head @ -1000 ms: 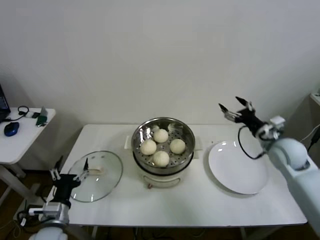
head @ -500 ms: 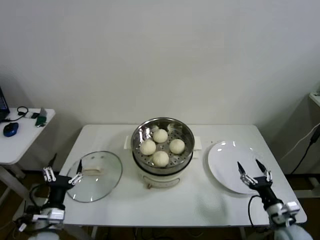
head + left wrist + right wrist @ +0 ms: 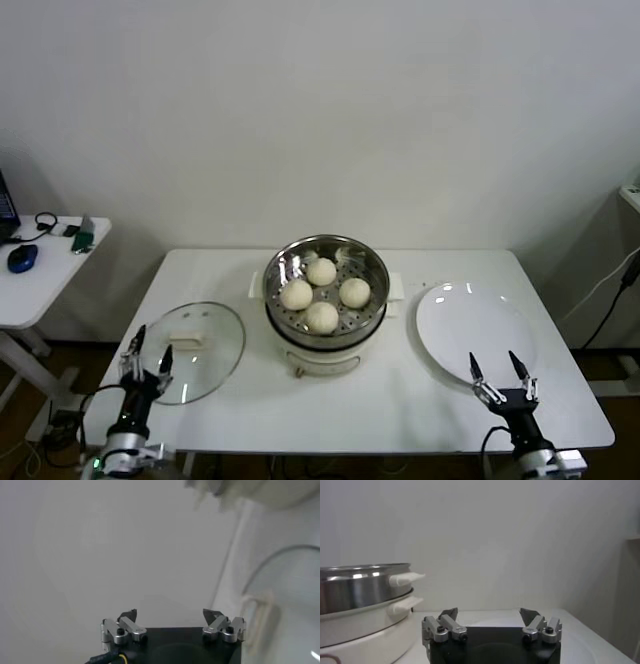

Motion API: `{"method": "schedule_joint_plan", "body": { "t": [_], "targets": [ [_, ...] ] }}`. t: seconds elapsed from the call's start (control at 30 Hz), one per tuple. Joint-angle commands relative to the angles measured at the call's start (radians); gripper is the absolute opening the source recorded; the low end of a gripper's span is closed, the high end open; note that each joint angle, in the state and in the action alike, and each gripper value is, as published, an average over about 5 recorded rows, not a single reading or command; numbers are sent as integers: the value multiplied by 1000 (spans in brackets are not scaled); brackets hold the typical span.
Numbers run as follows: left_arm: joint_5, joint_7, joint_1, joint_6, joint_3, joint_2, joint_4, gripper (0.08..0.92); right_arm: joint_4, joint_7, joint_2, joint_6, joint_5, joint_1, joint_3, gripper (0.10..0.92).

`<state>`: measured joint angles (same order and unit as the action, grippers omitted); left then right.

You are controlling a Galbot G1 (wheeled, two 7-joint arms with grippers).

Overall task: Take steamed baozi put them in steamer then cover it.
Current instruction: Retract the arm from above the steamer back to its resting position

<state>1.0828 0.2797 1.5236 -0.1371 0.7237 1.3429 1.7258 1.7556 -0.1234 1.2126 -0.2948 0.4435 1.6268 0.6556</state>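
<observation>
Several off-white baozi [image 3: 322, 317] lie on the perforated tray inside the steel steamer [image 3: 326, 259] on its white base at the table's middle. The steamer also shows in the right wrist view [image 3: 355, 587]. The glass cover [image 3: 195, 350] with its white bar handle lies flat on the table at the left; it shows in the left wrist view [image 3: 290, 595]. My left gripper [image 3: 145, 355] is open and empty at the table's front left, by the cover's near rim. My right gripper [image 3: 500, 372] is open and empty at the front right, over the near edge of the plate.
A flat white plate [image 3: 470, 320] lies right of the steamer. A small side table [image 3: 45, 265] with a mouse and cables stands to the far left. A wall runs behind the table.
The right arm swung from high at the back right down to the table's front right edge. The left gripper turned and sank a little, staying by the cover's near rim. Baozi, steamer and cover stayed put.
</observation>
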Motion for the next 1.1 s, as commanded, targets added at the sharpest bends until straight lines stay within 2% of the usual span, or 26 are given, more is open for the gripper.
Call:
{"method": "schedule_joint_plan", "body": {
  "t": [0.03,0.67,1.1],
  "targets": [
    [221,30,-107,31,-23,13,-189,823,14,13,56,-12,-52,43,0,823],
    [299,36,-295,64,-51,6,-377,823,31,5,82,-27,-59,67,13,823],
    [314,32,-329,67,-54,-2,-426,822,55,4,100,-25,-74,72,11,823]
  ]
}}
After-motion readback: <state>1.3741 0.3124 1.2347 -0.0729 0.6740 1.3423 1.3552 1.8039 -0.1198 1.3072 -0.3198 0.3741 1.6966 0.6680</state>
